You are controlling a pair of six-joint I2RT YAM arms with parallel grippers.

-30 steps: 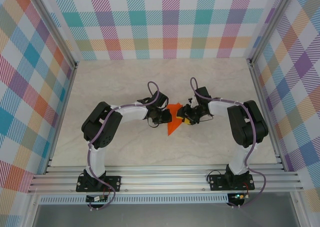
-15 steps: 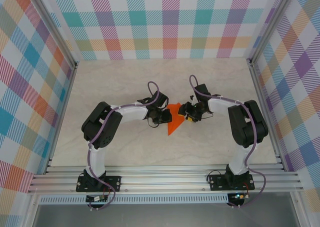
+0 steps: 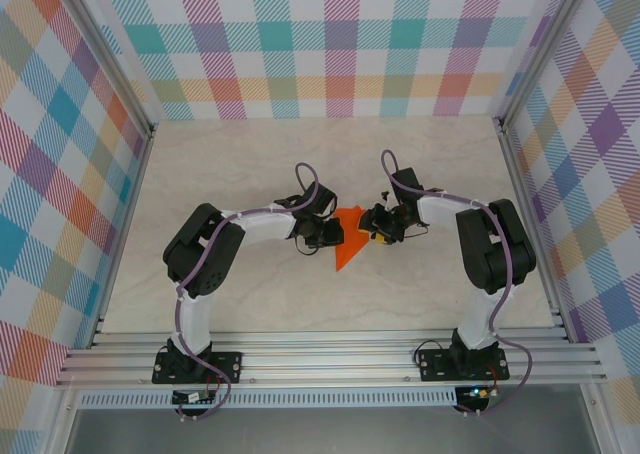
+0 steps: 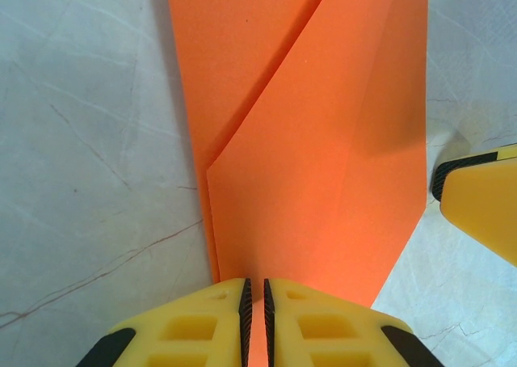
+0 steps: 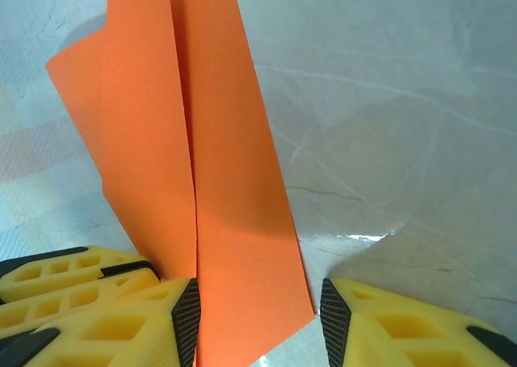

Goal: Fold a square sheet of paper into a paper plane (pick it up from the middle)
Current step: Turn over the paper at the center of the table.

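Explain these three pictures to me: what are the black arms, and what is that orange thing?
Those are two robot arms bolted to a table. One picture looks down from above; the other two come from a camera on each wrist, so you see the yellow fingers up close. The orange thing is a partly folded sheet of paper between the arms. The left pincer is closed on it. The right pincer stands open, with part of the paper between its fingers.

A pale marbled table point(image 3: 250, 164) fills the middle; checked pastel walls point(image 3: 330, 44) line the top and both sides; a ribbed metal rail point(image 3: 330, 359) crosses the bottom of the frame.
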